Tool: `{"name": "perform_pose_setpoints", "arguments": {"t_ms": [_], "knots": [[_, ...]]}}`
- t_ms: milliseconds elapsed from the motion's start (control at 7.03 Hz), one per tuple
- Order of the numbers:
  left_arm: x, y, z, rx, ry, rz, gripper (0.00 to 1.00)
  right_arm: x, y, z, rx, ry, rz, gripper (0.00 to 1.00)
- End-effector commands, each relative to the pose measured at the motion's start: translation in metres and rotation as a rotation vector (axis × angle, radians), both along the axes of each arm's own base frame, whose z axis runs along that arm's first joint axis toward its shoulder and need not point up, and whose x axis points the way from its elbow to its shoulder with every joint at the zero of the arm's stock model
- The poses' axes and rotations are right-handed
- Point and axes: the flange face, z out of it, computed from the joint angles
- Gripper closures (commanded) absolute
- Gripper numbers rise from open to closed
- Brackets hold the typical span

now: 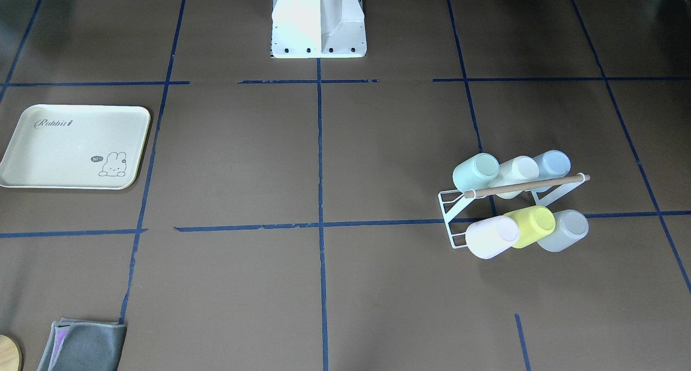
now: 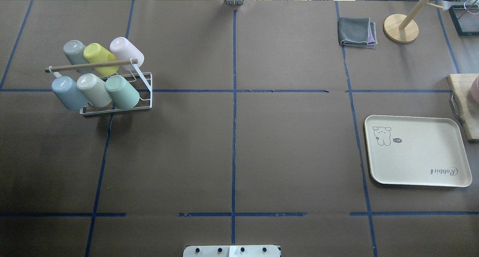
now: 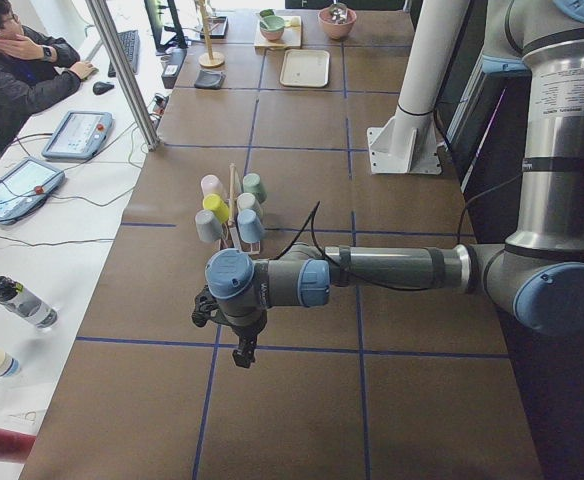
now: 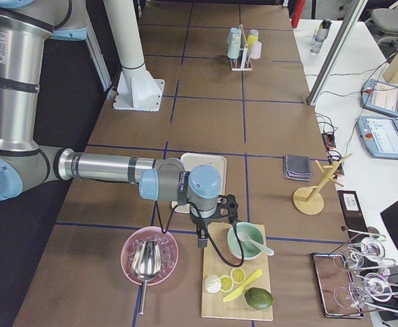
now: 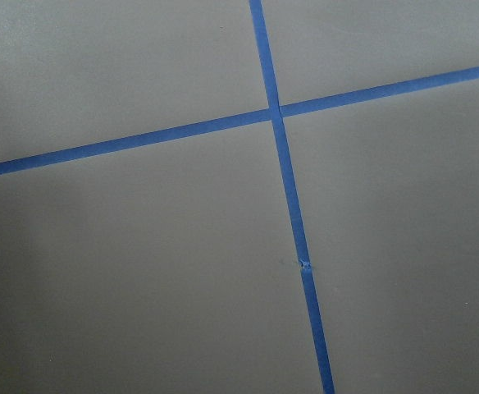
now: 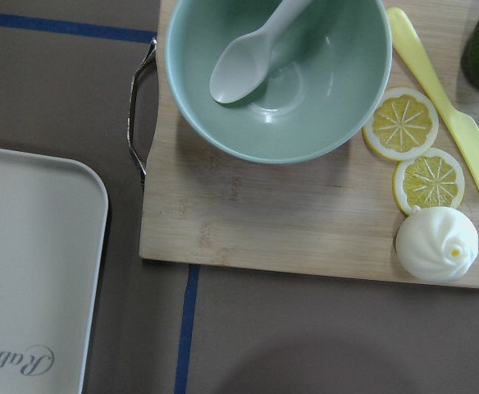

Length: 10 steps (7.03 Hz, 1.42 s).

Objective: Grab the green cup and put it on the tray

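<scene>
The green cup (image 2: pixel 122 91) lies tilted on a white wire rack (image 2: pixel 144 100), at the rack's end nearest the table's middle, in the row nearer the robot. It also shows in the front view (image 1: pixel 475 171) and the left side view (image 3: pixel 255 186). The cream tray (image 2: pixel 417 152) lies bare at the far right of the table and also shows in the front view (image 1: pixel 54 144) and the right wrist view (image 6: pixel 26 263). My left gripper (image 3: pixel 242 355) hangs over bare table well short of the rack. My right gripper (image 4: pixel 202 240) hangs beside the tray, over a cutting board. Both are open.
Several other cups, among them yellow (image 2: pixel 99 54) and pale blue (image 2: pixel 67 93), share the rack under a wooden bar (image 2: pixel 89 65). A wooden board (image 6: pixel 305 222) with a green bowl (image 6: pixel 276 74), lemon slices and a knife lies next to the tray. A grey cloth (image 2: pixel 357 32) and a wooden stand (image 2: pixel 401 28) sit far right.
</scene>
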Motion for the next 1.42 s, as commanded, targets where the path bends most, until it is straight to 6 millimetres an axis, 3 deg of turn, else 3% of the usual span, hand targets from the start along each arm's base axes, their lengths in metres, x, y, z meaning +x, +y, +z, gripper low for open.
{"name": "perform_pose_setpoints", "arguments": {"t_ms": [0, 142, 427, 996, 1280], "knots": [[0.0, 0.001, 0.0, 0.002, 0.002, 0.001, 0.0, -0.002, -0.001, -0.001, 0.002, -0.002, -0.006, 0.0], [0.002, 0.001, 0.001, -0.002, 0.002, 0.003, 0.0, -0.002, -0.004, -0.003, 0.008, -0.003, -0.006, 0.0], [0.002, 0.001, 0.001, -0.003, 0.001, 0.002, 0.0, -0.006, -0.042, -0.037, 0.083, -0.019, -0.01, 0.0], [0.002, 0.001, 0.001, -0.004, 0.001, 0.002, 0.0, -0.01, -0.041, -0.038, 0.082, -0.031, -0.015, 0.0], [0.002, 0.002, 0.002, -0.007, 0.003, 0.001, 0.0, -0.022, -0.047, -0.05, 0.158, -0.074, -0.045, 0.0]]}}
